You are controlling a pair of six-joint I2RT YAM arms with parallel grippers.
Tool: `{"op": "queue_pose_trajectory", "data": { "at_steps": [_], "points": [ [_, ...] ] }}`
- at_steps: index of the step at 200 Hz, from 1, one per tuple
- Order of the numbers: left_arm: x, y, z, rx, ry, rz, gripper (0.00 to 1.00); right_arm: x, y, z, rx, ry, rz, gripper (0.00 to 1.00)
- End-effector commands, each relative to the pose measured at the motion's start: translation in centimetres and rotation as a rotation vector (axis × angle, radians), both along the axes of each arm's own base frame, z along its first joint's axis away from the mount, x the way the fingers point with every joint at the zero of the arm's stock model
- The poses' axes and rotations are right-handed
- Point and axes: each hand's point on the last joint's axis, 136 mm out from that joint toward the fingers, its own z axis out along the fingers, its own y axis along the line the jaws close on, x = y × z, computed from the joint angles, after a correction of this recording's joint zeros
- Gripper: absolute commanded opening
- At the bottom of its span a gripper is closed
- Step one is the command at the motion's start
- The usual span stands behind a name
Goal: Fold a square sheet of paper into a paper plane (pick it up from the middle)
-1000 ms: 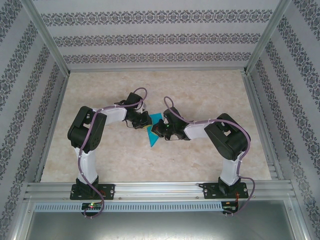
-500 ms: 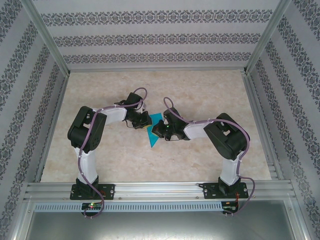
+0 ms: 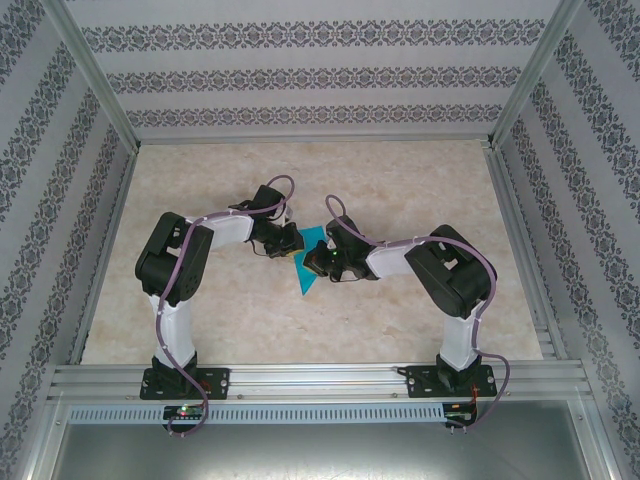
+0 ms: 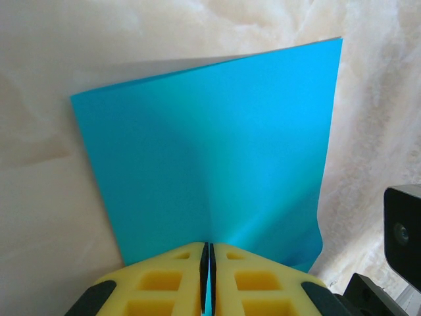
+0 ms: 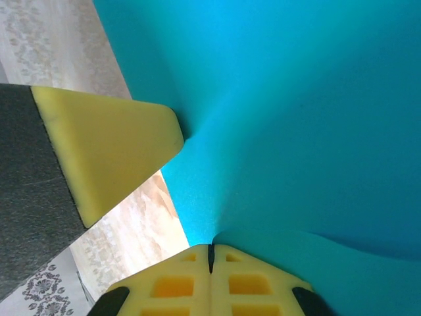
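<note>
Yellow fingers (image 4: 164, 283) of the left gripper (image 4: 205, 253) are pressed together on the edge of the square sheet of paper (image 4: 210, 145), which spreads away ahead of them. The right gripper (image 5: 210, 253) is likewise clamped on it, probably so the two pinches hold a crease taut. Seen from above, the teal shape runs lengthwise between both fingertips, its narrow tip pointing to their near side.

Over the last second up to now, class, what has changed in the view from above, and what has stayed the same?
The right arm edged slightly leftward, toward the left arm, its elbow and forearm shifting over. Nothing was visibly taken or let go: the left gripper and right gripper are shut on the square sheet of paper, which lies where it did. The left arm has not moved.
</note>
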Motion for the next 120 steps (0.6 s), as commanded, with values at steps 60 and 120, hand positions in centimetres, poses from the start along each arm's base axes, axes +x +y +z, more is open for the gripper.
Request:
{"op": "queue_pose_trajectory", "data": {
  "at_steps": [60, 120],
  "points": [
    [-0.74, 0.42, -0.81, 0.030, 0.047, -0.020, 0.15, -0.07, 0.67, -0.79, -0.004, 0.007, 0.033, 0.00],
    [-1.12, 0.42, -1.28, 0.030, 0.065, -0.029, 0.14, -0.18, 0.68, -1.21, -0.010, 0.013, 0.043, 0.00]
  ]
}}
